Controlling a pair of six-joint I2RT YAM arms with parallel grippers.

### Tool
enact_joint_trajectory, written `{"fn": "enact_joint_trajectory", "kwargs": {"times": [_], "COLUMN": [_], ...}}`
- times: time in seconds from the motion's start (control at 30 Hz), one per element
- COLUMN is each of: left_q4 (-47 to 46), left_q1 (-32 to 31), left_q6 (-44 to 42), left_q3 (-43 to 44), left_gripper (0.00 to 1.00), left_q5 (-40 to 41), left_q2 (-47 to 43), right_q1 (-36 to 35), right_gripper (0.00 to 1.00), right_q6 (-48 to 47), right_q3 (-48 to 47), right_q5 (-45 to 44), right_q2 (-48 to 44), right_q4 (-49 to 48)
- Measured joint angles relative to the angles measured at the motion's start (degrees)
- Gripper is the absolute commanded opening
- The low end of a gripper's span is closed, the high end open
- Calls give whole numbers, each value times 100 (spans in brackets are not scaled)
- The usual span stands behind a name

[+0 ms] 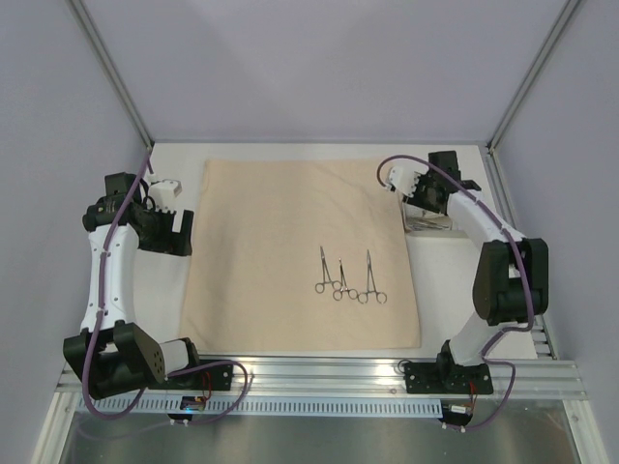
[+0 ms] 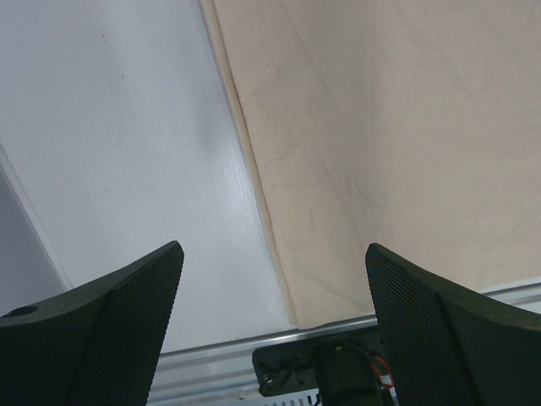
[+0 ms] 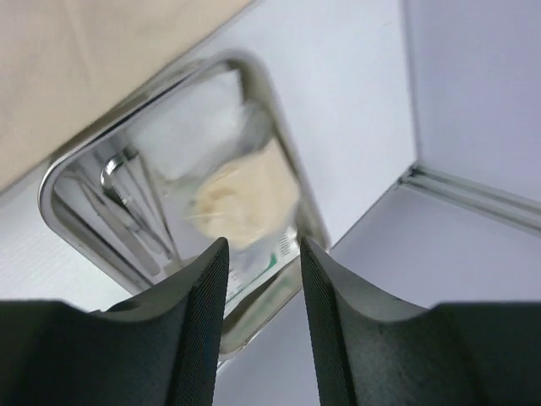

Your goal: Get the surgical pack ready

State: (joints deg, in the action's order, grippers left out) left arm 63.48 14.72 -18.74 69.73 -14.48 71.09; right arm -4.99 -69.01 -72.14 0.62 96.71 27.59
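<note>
L jaws wide apart, empty; R jaws part-open, empty, over steel tray (image 3: 63, 199), contents (image 3: 241, 199) blurred, unclear.

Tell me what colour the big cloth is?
The cloth is tan, seen best in the top view.

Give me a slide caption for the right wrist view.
Right gripper, open and empty, hovers above the tray of gauze and instruments, beside the cloth.

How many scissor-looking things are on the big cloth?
3. All lie side by side on the cloth: left clamp, middle clamp, right clamp. The tray may hide more.
</note>
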Motion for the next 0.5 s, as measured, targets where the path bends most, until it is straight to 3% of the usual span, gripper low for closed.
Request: {"fn": "enact_joint_trajectory", "kwargs": {"times": [0.17,0.33,0.5], "left_q4": [44,109,127], "left_q1": [-2,-2,-2], "left_q6": [-4,-46,-107], "left_q3": [0,-35,-269], "left_gripper": [97,97,97], "left_q5": [0,0,22], "left_q2": [-107,-389,-723], "right_q1": [-505,-1082,-1670], "right_gripper": [50,36,33], "right_q6": [1532,3832,5952], "right_q3": [-173,-798,-789], "right_q5": [42,74,-4], "right_q2": [-1003,-1473,-1582], "right_q4": [-380,-428,-269]}}
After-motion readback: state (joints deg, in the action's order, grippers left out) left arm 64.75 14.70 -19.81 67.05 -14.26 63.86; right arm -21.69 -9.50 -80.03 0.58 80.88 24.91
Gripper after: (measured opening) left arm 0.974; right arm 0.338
